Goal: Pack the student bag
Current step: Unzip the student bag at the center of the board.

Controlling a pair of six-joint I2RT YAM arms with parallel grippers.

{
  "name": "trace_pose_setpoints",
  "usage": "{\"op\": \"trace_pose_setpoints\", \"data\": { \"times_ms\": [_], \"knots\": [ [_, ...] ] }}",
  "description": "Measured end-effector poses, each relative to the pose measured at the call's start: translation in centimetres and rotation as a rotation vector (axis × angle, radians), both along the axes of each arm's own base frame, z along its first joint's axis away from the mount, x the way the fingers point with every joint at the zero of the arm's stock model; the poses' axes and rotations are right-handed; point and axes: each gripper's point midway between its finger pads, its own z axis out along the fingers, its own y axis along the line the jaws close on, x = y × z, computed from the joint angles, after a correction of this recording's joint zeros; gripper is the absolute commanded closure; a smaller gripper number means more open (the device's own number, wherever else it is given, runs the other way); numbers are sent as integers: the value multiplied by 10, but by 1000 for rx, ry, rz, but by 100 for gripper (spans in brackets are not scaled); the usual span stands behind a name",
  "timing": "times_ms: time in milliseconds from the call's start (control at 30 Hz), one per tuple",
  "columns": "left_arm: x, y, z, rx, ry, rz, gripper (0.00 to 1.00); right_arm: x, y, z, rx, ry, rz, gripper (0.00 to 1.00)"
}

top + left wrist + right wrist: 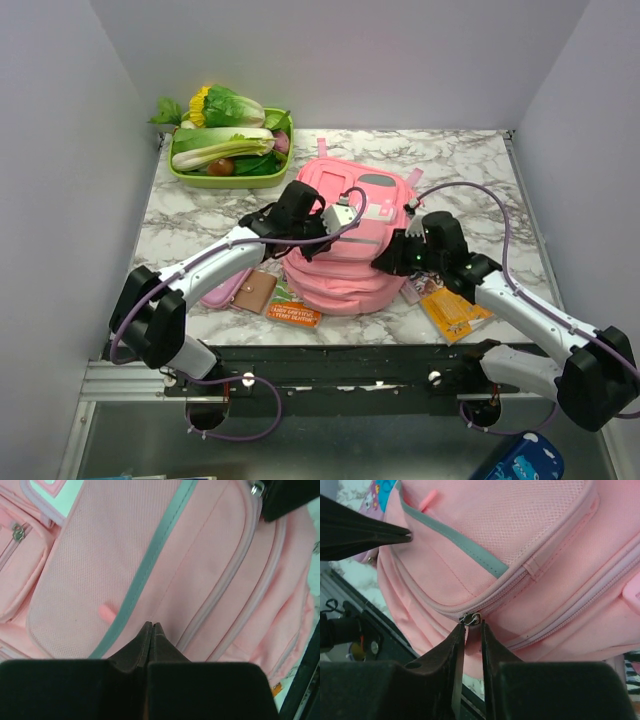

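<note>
The bag (350,270) lies flat at the middle of the surface (470,170), its pockets zipped. At its 4 o'clock side the right pincer (473,628) is closed to a narrow gap on the zip pull (470,618), which is caught only at the very fingertips. At the 10 o'clock side the left pincer (151,626) is fully closed, its tips pressed to the cloth beside the grey stripe (150,565). No fold of fabric can be seen between them.

The likeliest failure is judged to be a lost pull, since so shallow a hold could be slipped once the zip resists around the pocket corner. A second risk comes from the soft, unanchored body. If nothing is pinched by the left pincer, the whole bag may be dragged along instead of the zip being run open. A wallet (254,292) at 8 o'clock and a booklet (455,312) at 4 o'clock lie just beside the bag and could be swept toward the near edge by that slide. The two arms are close together over the bag, so contact between them is possible. The tray (190,180) at 11 o'clock is right beside the bag but is not thought endangered.
</note>
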Motion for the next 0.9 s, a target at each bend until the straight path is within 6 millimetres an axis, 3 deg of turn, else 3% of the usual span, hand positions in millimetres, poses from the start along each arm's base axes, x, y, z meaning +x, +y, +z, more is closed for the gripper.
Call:
{"op": "trace_pose_setpoints", "data": {
  "times_ms": [33,133,267,400,567,767,900],
  "knots": [
    [-1,-4,2,-9,7,-2,92,-3,3,0,12,4,15,43],
    [-5,-13,9,-29,23,-6,86,-9,10,3,44,16,58,31],
    [-10,-17,23,-42,39,-8,82,-11,13,5,52,12,79,30],
    [-20,-10,35,-33,51,-7,77,-11,10,5,36,12,71,30],
    [-31,-10,56,-48,68,3,76,4,-10,22,31,-23,-15,30],
    [-75,-28,54,-37,128,-54,75,30,-50,32,30,-36,-187,31],
    [-84,-37,43,-29,199,-12,71,40,-55,21,15,7,-215,32]
  ]
}}
